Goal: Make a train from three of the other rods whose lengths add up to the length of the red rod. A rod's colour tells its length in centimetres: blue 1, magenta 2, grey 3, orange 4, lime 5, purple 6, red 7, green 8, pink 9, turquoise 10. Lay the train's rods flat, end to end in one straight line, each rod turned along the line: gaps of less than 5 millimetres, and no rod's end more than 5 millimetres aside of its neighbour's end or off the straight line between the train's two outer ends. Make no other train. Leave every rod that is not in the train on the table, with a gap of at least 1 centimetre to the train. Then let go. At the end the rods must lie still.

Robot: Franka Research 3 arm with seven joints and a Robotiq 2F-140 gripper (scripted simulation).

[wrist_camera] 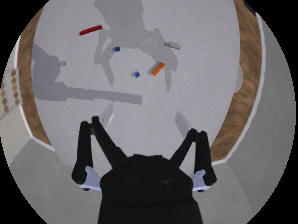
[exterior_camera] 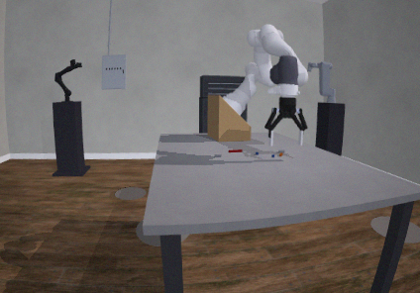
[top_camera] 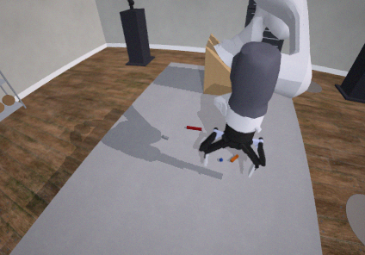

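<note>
The red rod lies flat near the middle of the table, also in the wrist view. The orange rod and a short blue rod lie close together but apart, below my gripper. A grey rod lies alone to the left. The wrist view also shows the orange rod, the blue rod, a second small bluish piece and another grey rod. My gripper is open and empty, hovering above the orange and blue rods, as the wrist view shows.
A tan wedge-shaped block stands at the far end of the table behind the arm. The table's right edge is near the gripper. Black pedestals stand on the floor beyond the table.
</note>
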